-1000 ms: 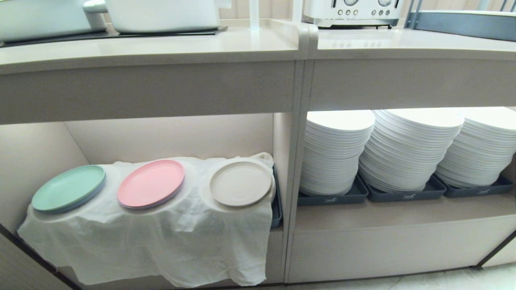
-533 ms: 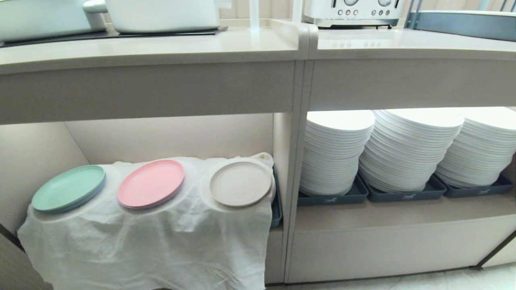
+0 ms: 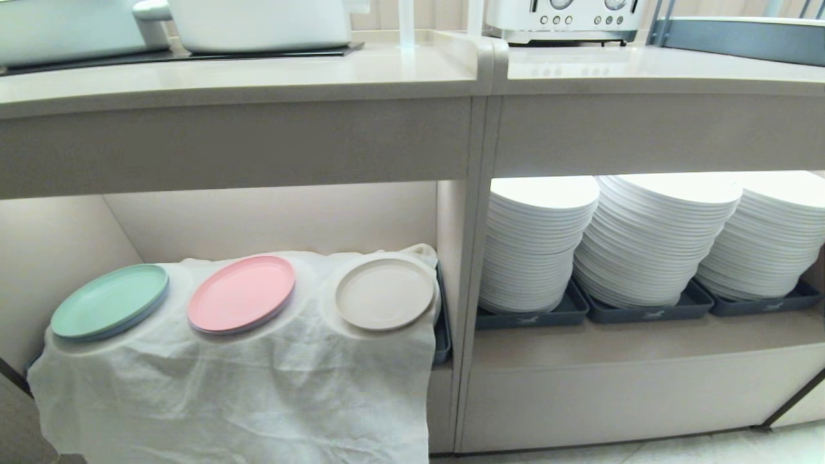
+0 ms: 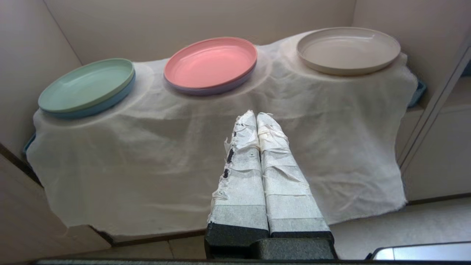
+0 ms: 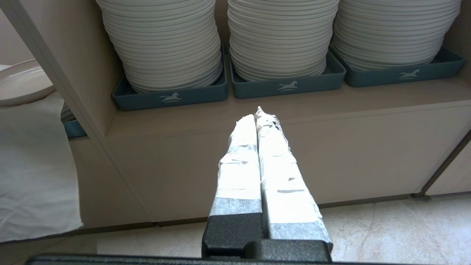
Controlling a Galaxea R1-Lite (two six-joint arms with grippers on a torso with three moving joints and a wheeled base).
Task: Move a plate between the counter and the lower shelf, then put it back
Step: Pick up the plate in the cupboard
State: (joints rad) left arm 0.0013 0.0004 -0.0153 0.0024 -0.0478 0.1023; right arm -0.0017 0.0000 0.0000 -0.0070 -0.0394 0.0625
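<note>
Under the pale beige bench [image 3: 258, 77], nothing has shifted: round cream plate [image 3: 385, 294] still sits lower centre on the cloth-draped shelf [image 3: 245, 380], my left gripper [image 4: 256, 117] and right gripper [image 5: 257, 116] both pressed together, empty.

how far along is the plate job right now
Nothing looks done yet: the beige plate sits on the white cloth in the lower shelf, beside the pink plate. Nothing is in hand; the left gripper and right gripper are shut and empty. Left: lift it to the counter, then return it.
</note>
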